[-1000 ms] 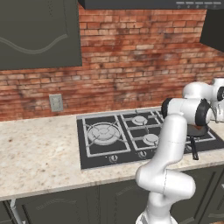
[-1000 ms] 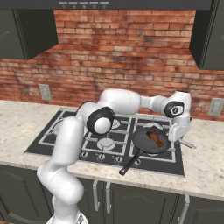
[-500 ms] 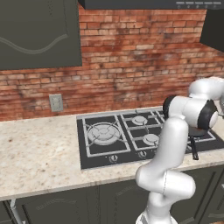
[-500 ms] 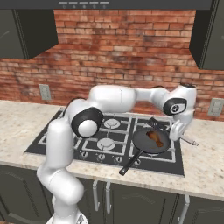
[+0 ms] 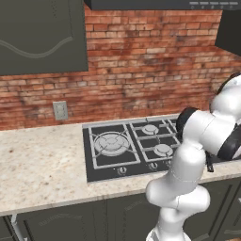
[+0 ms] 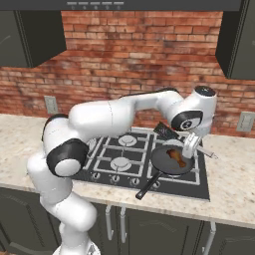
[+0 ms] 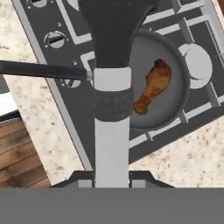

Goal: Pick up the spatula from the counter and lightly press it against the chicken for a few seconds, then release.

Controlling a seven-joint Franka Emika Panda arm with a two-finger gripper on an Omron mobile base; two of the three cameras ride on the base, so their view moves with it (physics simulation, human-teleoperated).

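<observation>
Clamping spatula [image 7: 113, 100] in fingers [image 7: 83, 178], blade over pan [image 7: 175, 65] rim, chicken [image 7: 153, 86] just beside

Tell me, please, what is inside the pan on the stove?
The chicken lies in the pan. In the hand view the spatula crosses in front and hides the pan's left part, so what lies there cannot be seen.

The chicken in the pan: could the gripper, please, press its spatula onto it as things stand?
Probably yes. The gripper is shut on the spatula, whose blade hangs over the edge of the pan, beside the chicken; nothing lies between them.
</observation>
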